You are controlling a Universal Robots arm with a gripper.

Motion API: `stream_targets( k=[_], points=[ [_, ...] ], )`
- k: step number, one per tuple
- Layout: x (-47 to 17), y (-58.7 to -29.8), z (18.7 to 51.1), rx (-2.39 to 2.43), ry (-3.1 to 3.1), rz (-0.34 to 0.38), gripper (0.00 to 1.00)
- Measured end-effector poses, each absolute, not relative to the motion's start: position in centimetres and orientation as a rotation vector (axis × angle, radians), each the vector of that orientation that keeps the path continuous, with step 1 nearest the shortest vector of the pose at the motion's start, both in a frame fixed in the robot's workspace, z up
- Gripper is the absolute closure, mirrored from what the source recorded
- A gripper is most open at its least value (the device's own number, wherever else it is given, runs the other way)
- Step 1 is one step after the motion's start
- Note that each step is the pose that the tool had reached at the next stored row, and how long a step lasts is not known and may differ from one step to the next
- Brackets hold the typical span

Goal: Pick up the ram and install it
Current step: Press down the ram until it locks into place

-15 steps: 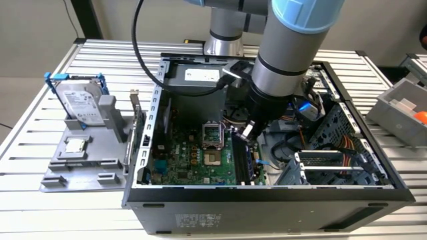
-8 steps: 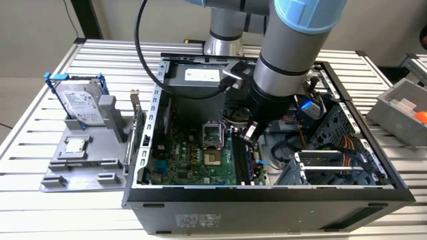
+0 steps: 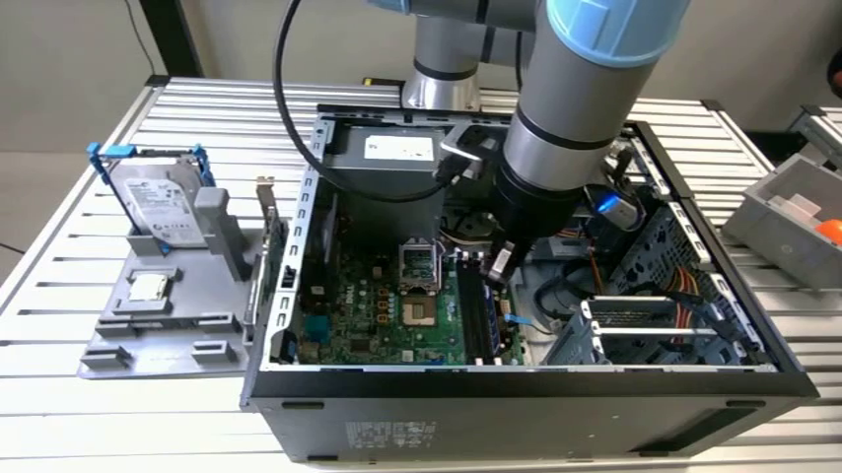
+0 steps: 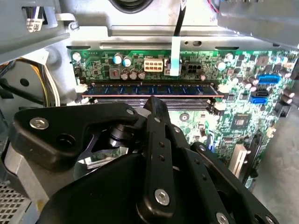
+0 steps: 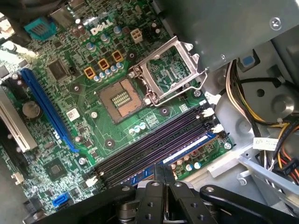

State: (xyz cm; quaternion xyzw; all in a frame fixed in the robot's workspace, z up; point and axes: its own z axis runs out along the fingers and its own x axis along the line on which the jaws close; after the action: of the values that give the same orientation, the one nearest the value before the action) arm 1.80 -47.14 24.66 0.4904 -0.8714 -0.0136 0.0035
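Note:
The ram (image 4: 149,89) is a long thin dark board with blue-tinted chips. It stands in the outermost of the motherboard's black slots (image 5: 154,144), near the white latch clips. In the first wrist view the ram (image 5: 189,148) runs under the black fingers. My gripper (image 4: 154,103) is shut with nothing between its fingers, and its tip is right at the ram's upper edge, about mid-length. I cannot tell whether it touches. In the exterior view my gripper (image 3: 500,264) reaches down into the open computer case over the ram (image 3: 494,317).
The open processor socket (image 5: 120,99) and its raised metal frame (image 5: 170,70) lie beside the slots. Cable bundles (image 5: 243,102) and a drive cage (image 3: 658,325) crowd the case's right. Outside, a grey tray (image 3: 118,345) carries a hard drive in a blue bracket (image 3: 152,202) and a processor chip (image 3: 145,286).

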Motion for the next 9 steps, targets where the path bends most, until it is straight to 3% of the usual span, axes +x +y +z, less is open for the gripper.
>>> stream_targets(
  k=[9],
  points=[
    [1.99,-47.14,24.66,1.66,-2.657,-0.042,1.0]
  ],
)
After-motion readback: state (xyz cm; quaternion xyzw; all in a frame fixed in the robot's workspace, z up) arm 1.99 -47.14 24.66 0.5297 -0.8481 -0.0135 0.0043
